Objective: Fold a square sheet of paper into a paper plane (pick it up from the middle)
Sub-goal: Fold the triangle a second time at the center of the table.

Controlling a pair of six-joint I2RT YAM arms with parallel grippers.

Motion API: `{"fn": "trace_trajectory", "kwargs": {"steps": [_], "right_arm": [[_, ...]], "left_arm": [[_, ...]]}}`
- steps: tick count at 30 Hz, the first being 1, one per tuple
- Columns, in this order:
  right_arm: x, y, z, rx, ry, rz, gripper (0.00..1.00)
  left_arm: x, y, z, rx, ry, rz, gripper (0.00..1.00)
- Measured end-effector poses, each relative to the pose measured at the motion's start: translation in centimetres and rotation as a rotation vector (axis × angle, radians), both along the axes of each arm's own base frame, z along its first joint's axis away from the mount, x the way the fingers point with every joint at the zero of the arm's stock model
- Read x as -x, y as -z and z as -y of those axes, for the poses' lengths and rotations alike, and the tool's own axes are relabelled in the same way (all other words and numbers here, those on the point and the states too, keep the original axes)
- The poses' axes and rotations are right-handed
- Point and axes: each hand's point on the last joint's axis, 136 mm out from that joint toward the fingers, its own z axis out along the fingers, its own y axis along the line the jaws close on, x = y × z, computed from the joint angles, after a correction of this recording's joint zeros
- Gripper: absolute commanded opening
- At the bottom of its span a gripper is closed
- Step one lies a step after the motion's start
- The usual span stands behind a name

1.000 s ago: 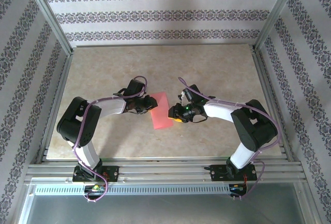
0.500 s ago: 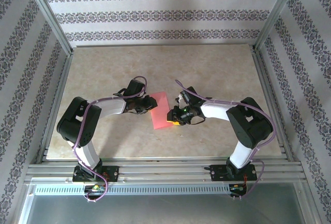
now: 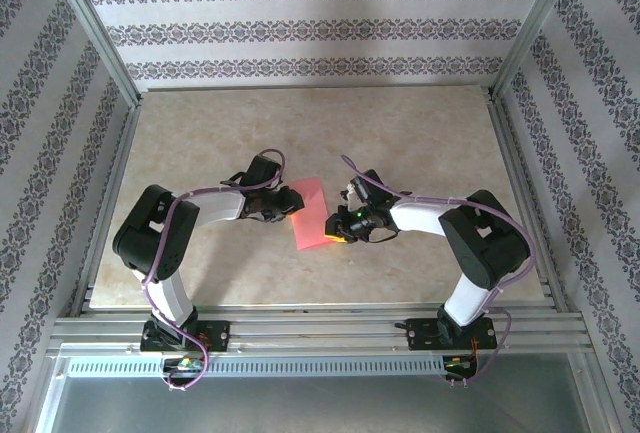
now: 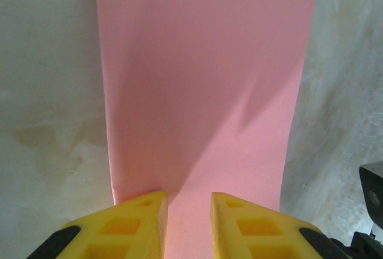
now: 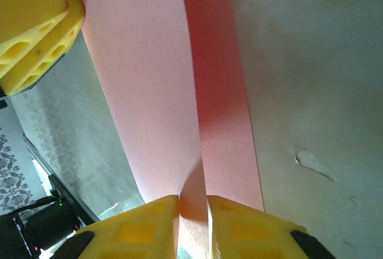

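The right gripper (image 5: 192,202) has moved in on the square sheet of paper (image 3: 312,215) and narrowed; its fingers now pinch a raised ridge at the sheet's right edge. The left gripper (image 4: 188,202) stands unchanged, its jaws narrow and astride the opposite edge; we cannot tell whether it is gripping. The sheet lies mid-table (image 3: 420,133) between both grippers. We judge it ready for lifting or creasing.
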Motion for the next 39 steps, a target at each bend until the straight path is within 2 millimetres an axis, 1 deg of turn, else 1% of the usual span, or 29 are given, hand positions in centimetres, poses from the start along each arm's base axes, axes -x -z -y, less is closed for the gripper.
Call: {"fn": "trace_trajectory", "kwargs": {"steps": [3,7,9,14,17,21,27,35,39], "right_arm": [[0.2,-0.2,0.1,-0.003,0.005,-0.002,0.12],[0.1,-0.4,0.1,-0.009,0.010,0.001,0.02],[0.1,-0.5,0.0,-0.011,0.011,-0.002,0.01],[0.0,-0.6,0.0,-0.012,0.015,-0.005,0.00],[-0.5,-1.3,-0.4,-0.020,0.025,-0.004,0.00],[-1.6,-2.0,-1.4,-0.035,0.029,0.008,0.00],[-2.1,-1.7,-2.7,-0.036,0.024,-0.006,0.01],[-1.4,-1.5,-2.4,-0.026,0.024,-0.029,0.03],[-1.5,-1.5,-2.5,-0.027,0.028,-0.033,0.02]], "left_arm": [[0.0,0.0,0.0,0.000,0.000,-0.001,0.26],[0.0,0.3,0.0,-0.003,0.000,-0.007,0.26],[0.1,0.5,0.0,-0.005,0.000,-0.011,0.26],[0.2,1.0,-0.1,-0.010,0.001,-0.022,0.26],[0.2,1.0,-0.1,-0.010,0.001,-0.021,0.26],[0.2,1.0,-0.1,-0.012,0.004,-0.019,0.26],[0.2,1.0,-0.1,-0.012,0.007,-0.018,0.26],[-0.1,0.7,0.1,-0.018,0.029,0.006,0.26],[-0.2,0.6,0.1,-0.018,0.032,0.012,0.26]]}}
